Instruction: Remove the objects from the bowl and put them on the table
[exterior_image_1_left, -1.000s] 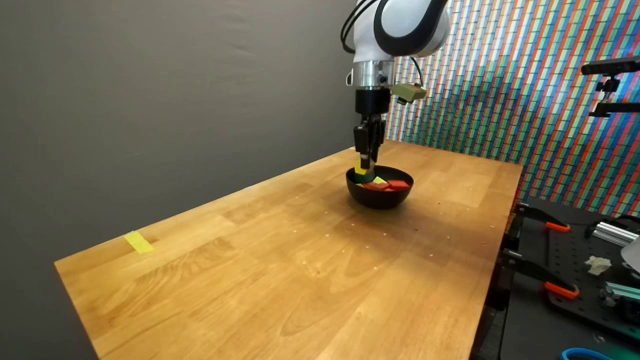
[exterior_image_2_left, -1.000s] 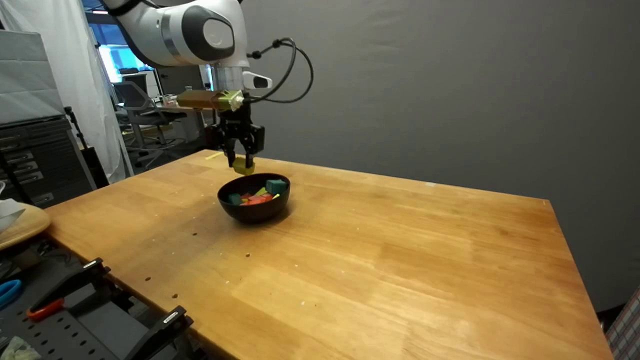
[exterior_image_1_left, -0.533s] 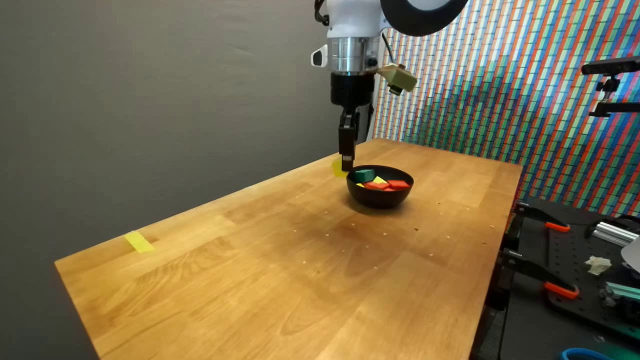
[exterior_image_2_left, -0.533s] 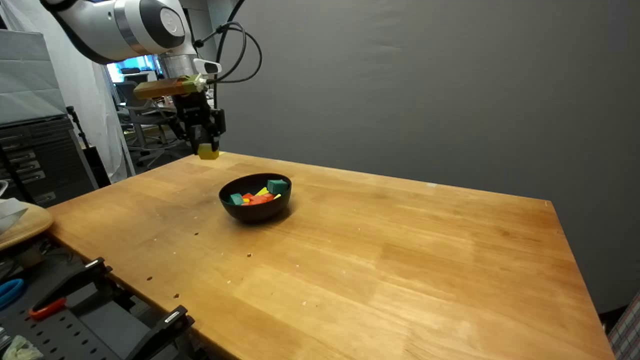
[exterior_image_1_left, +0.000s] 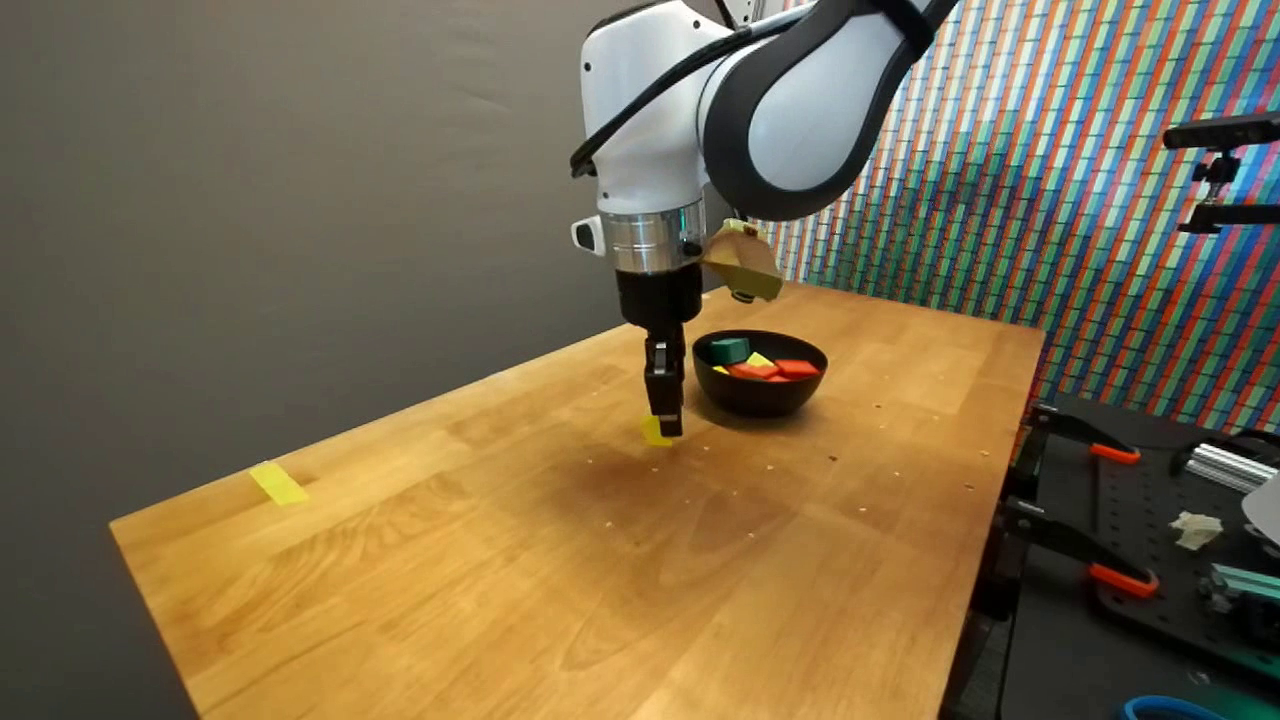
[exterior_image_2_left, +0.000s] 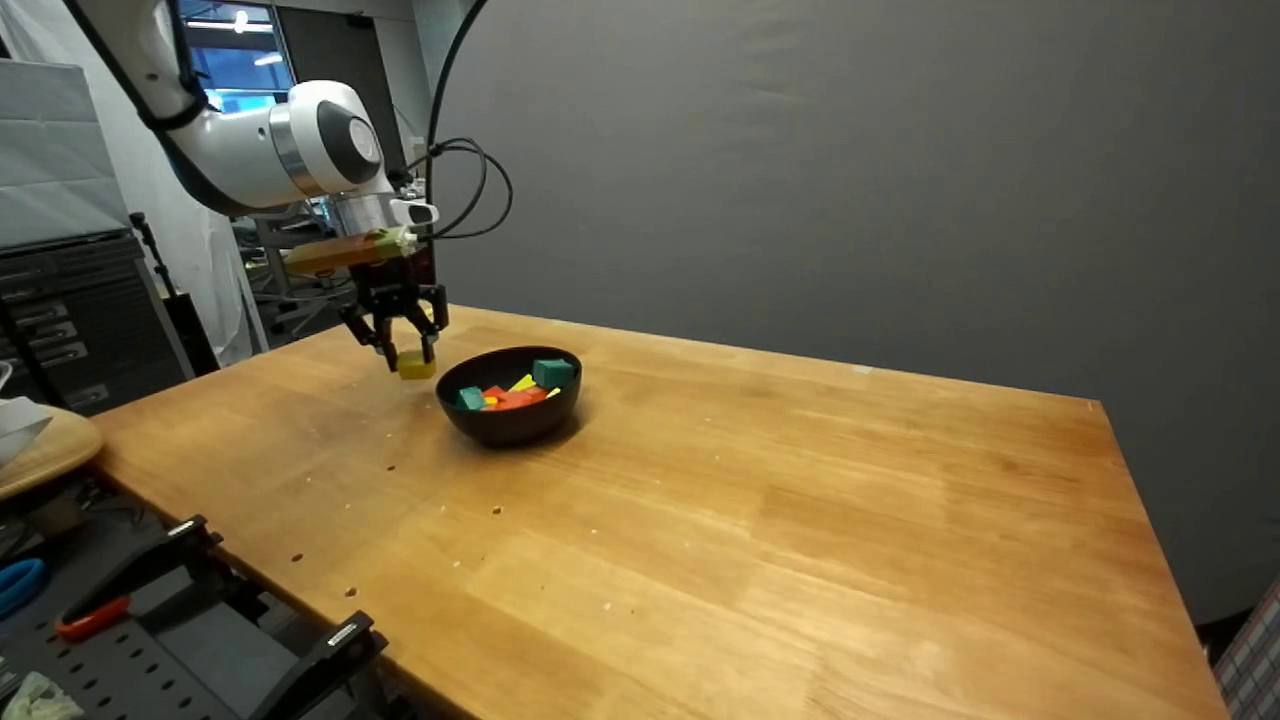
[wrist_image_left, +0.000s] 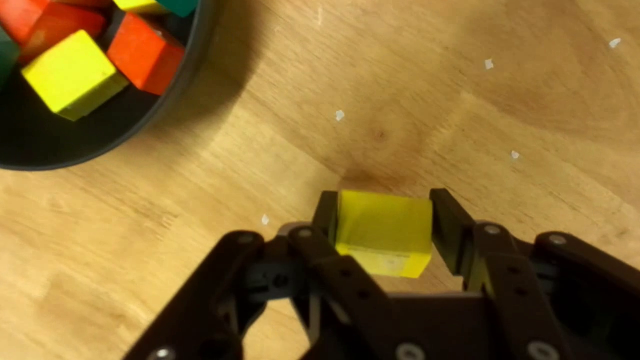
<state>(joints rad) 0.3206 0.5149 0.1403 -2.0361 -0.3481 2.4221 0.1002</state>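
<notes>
My gripper (wrist_image_left: 382, 202) is shut on a yellow block (wrist_image_left: 387, 225), with a finger on each side. In both exterior views the gripper (exterior_image_1_left: 670, 425) (exterior_image_2_left: 408, 358) holds the yellow block (exterior_image_1_left: 655, 432) (exterior_image_2_left: 416, 366) low over the wooden table (exterior_image_1_left: 480, 570), beside the bowl; the exact gap to the table is hard to tell. The black bowl (exterior_image_1_left: 760, 395) (exterior_image_2_left: 508, 428) stands upright and holds several blocks. Inside are two green blocks (exterior_image_2_left: 553, 373), a red block (exterior_image_1_left: 797, 369), a yellow block (wrist_image_left: 72, 75) and an orange-red block (wrist_image_left: 145, 55). The bowl is partly cut off in the wrist view.
A flat yellow tape mark (exterior_image_1_left: 278, 483) lies near a table corner. Black clamps with orange tips (exterior_image_1_left: 1085, 440) grip the table's edge. A dark side surface (exterior_image_1_left: 1060, 660) with tools adjoins it. A grey wall (exterior_image_2_left: 850, 200) stands behind the table.
My gripper has carried the yellow block out from over the bowl to beside it, then down toward the table. The bowl and its remaining blocks have not moved.
</notes>
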